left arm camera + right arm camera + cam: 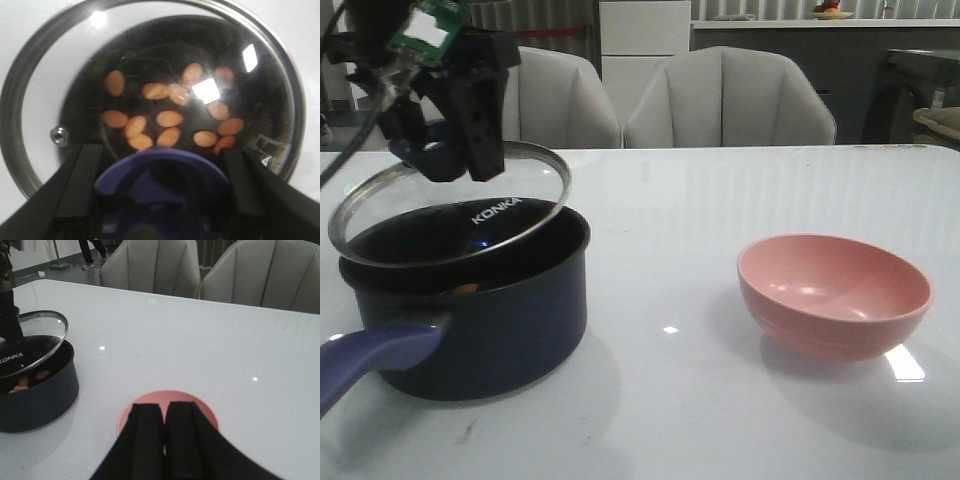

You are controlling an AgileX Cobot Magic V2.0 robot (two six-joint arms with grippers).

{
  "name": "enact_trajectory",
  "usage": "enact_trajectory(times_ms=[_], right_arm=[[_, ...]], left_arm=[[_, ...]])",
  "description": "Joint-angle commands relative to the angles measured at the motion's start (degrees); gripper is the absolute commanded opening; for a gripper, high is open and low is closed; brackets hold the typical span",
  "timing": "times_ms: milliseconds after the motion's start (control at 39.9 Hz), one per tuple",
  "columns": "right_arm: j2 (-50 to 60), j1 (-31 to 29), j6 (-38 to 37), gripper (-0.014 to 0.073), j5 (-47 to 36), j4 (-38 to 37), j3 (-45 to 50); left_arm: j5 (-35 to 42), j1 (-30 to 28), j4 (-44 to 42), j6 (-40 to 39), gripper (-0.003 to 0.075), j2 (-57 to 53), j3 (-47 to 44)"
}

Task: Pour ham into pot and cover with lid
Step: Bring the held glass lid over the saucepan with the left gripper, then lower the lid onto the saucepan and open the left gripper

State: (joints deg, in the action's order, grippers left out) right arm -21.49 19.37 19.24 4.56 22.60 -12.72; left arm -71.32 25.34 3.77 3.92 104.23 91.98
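The dark navy pot (490, 330) stands at the left of the table, its purple-blue handle (370, 355) pointing toward the front. Several pale orange ham chunks (169, 118) lie on its black bottom, seen through the glass. My left gripper (440, 155) is shut on the blue knob (160, 170) of the clear KONKA lid (450, 200). It holds the lid tilted just over the pot's mouth, low side at the left rim. My right gripper (165, 410) is shut and empty on the near side of the pink bowl (145, 402). It does not show in the front view.
The empty pink bowl (835, 295) stands at the right of the white table (670, 220). Two grey chairs (730, 100) stand behind the table's far edge. The pot (40, 400) and lid (35, 340) also show in the right wrist view.
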Motion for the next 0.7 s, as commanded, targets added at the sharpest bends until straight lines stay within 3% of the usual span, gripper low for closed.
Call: enact_trajectory(times_ms=[0, 676], right_arm=[[-0.1, 0.0, 0.4, 0.0148, -4.0, 0.1, -1.6], [-0.1, 0.0, 0.4, 0.0148, -4.0, 0.1, -1.6]], left_arm=[[-2.4, 1.2, 1.1, -0.1, 0.0114, -2.1, 2.1], [-2.4, 1.3, 2.9, -0.1, 0.0115, -1.8, 1.7]])
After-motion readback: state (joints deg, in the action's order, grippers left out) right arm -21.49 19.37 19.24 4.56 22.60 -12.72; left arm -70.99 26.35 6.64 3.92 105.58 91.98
